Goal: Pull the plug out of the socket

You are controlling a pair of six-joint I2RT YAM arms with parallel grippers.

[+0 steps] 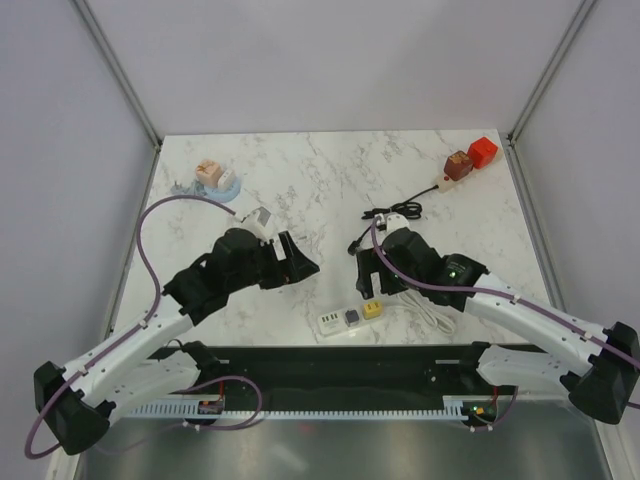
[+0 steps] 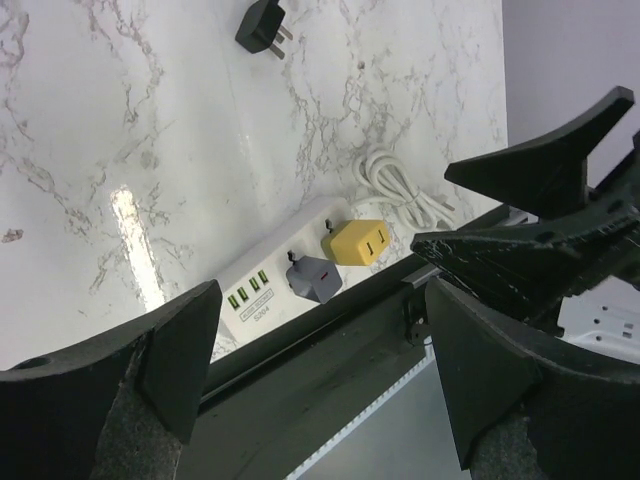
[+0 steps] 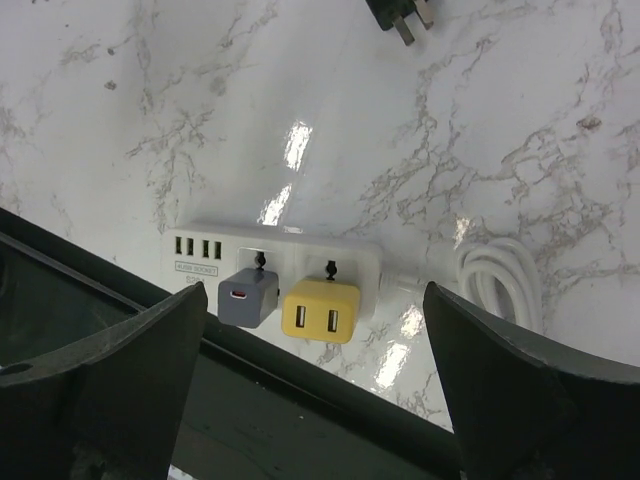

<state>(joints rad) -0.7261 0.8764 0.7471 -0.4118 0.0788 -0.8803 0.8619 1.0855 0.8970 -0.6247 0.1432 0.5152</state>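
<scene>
We are looking at two white-and-black arms.
The left arm [image 1: 125, 350] and right arm [image 1: 530, 314] are wearing white shells over black joints and bases; a purple cable [image 1: 143, 262] is looping along each, and we are seeing matte black, wedge-shaped fingers [image 2: 175, 355].

From above I saw the white power strip [image 1: 333, 321] lying at the near edge of the marble table [image 1: 330, 170]. A grey plug [image 1: 352, 317] and a yellow plug [image 1: 372, 309] sat side by side in it, and its white cable [image 1: 432, 316] was looped to the right. The right gripper [image 1: 366, 284] hung just beyond the yellow plug; its jaws were spread wide. The left gripper [image 1: 303, 258] hovered farther left, apart from the strip, jaws spread. Far right, a red block [image 1: 484, 150] sat just beside a brown one [image 1: 459, 165]. Far left lay a small orange-and-blue object [image 1: 212, 176].
</scene>
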